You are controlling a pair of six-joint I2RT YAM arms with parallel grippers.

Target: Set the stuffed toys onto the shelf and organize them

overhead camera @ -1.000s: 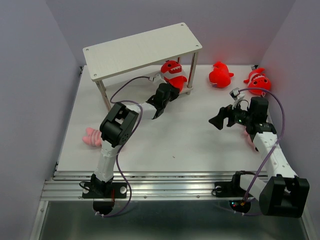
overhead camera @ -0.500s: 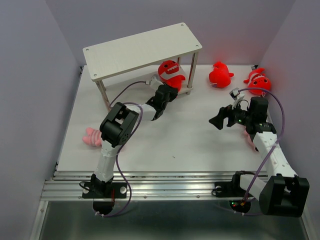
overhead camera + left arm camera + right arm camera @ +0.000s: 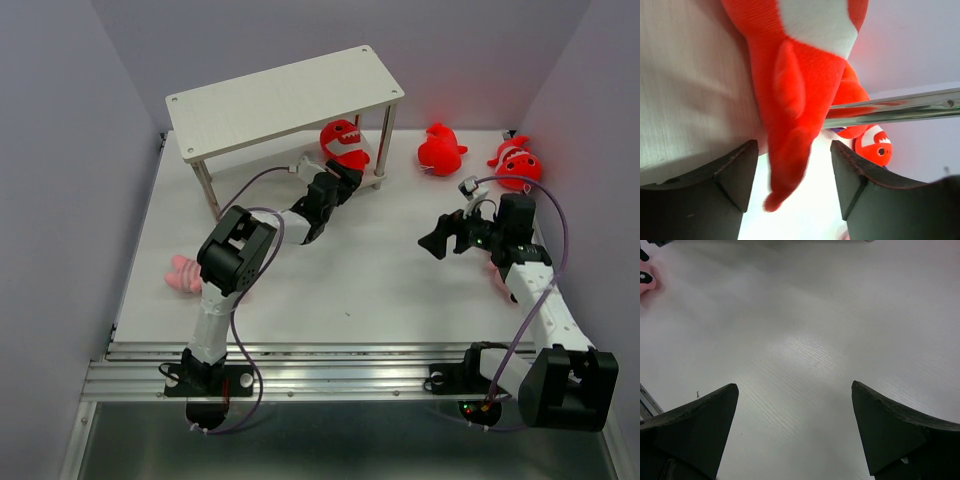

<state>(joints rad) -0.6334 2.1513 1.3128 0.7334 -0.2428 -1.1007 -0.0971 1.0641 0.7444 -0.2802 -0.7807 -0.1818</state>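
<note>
A red shark toy (image 3: 347, 143) lies on the lower tier of the white shelf (image 3: 285, 100), at its right end. My left gripper (image 3: 343, 176) stands open just in front of it. In the left wrist view the shark's tail (image 3: 790, 165) hangs between the parted fingers (image 3: 735, 172) without touching either. Two more red sharks (image 3: 440, 148) (image 3: 515, 165) lie on the table right of the shelf; one (image 3: 874, 145) shows past a shelf leg (image 3: 900, 107). A pink striped toy (image 3: 183, 275) lies at the table's left. My right gripper (image 3: 435, 242) hovers open and empty over bare table.
The shelf's top board carries nothing. Its thin metal legs (image 3: 385, 140) stand close to the left gripper. The right wrist view shows bare white table between the open right gripper (image 3: 795, 425) and the pink toy (image 3: 646, 280) at the far upper left. Grey walls close the sides.
My left gripper has opened and let go of the red shark, which now rests on the lower tier. The right arm has not moved.
</note>
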